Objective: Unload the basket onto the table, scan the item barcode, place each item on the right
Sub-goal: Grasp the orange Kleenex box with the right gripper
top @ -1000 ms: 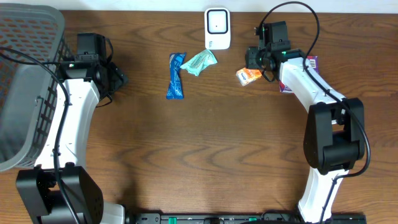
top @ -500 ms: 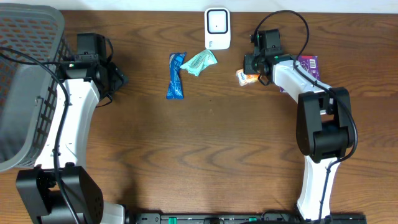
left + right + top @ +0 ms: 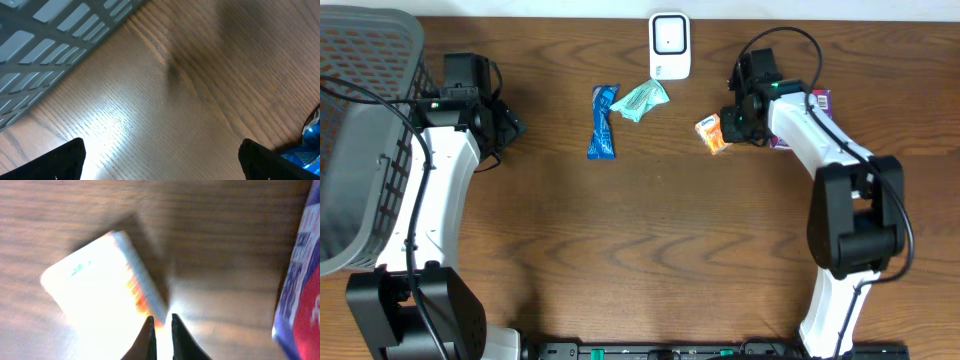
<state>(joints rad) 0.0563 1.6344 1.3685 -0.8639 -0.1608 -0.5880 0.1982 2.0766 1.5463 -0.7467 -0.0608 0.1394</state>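
Orange packet (image 3: 100, 295) overexposed, print unreadable; purple packet (image 3: 300, 280) cropped.

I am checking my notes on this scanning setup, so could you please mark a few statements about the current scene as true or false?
1. The left gripper stands wide open over bare wood. True.
2. The right gripper has its fingers spread wide. False: its fingertips are nearly together, at the corner of the small orange packet.
3. The white scanner sits at the far edge of the table. True.
4. The blue wrapper lies inside the grey basket. False: it lies on the table beside the teal wrapper.
5. A purple packet lies by the right arm. True.
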